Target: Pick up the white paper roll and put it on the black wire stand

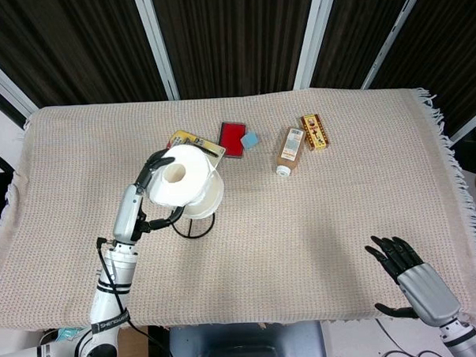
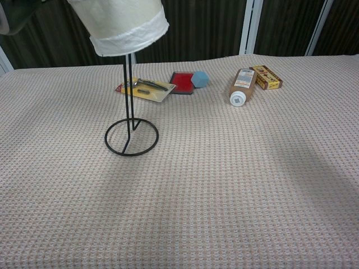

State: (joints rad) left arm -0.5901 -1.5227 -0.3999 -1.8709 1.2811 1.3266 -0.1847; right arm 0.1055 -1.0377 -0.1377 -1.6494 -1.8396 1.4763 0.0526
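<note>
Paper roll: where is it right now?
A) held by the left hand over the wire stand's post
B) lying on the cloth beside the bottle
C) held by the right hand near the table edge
A: the left hand grips the paper roll directly above the wire stand.
</note>
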